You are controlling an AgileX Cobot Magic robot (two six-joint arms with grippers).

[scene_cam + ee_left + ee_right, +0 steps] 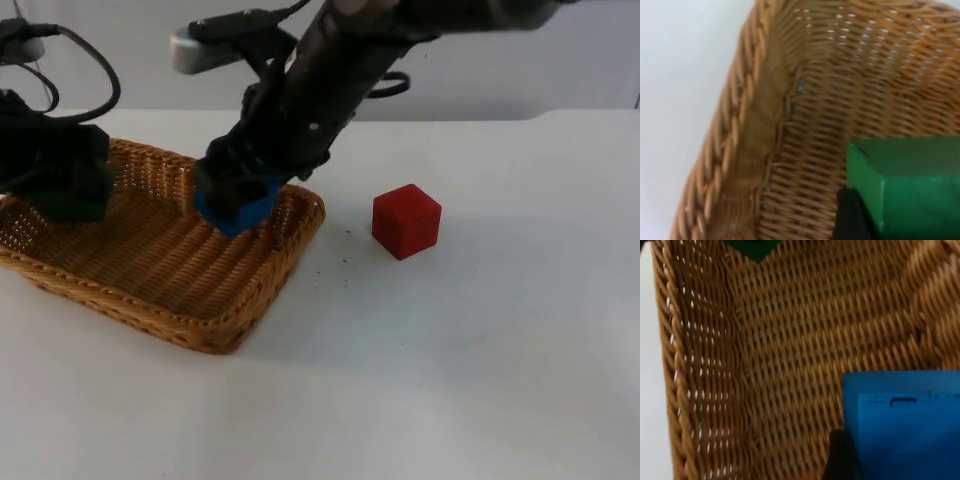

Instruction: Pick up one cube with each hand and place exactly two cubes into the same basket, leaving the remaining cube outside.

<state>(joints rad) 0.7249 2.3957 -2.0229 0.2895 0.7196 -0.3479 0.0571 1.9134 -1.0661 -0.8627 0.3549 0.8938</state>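
Observation:
A wicker basket (pixel 160 270) lies on the left of the table. My right gripper (pixel 240 198) reaches across and hangs over the basket's right end, shut on a blue cube (pixel 234 210). In the right wrist view the blue cube (pixel 905 425) hangs well above the woven floor (pixel 805 340). My left gripper (pixel 66 195) hovers over the basket's left end, shut on a green cube (pixel 910 185) close to the basket's side wall (pixel 755 125). A corner of the green cube (pixel 755 247) also shows in the right wrist view. A red cube (pixel 406 221) rests on the table, right of the basket.
The white table (pixel 480 380) stretches open to the right and front of the basket. The grey partition wall (pixel 560 70) stands behind. The right arm's body (pixel 330 70) crosses above the basket's far right corner.

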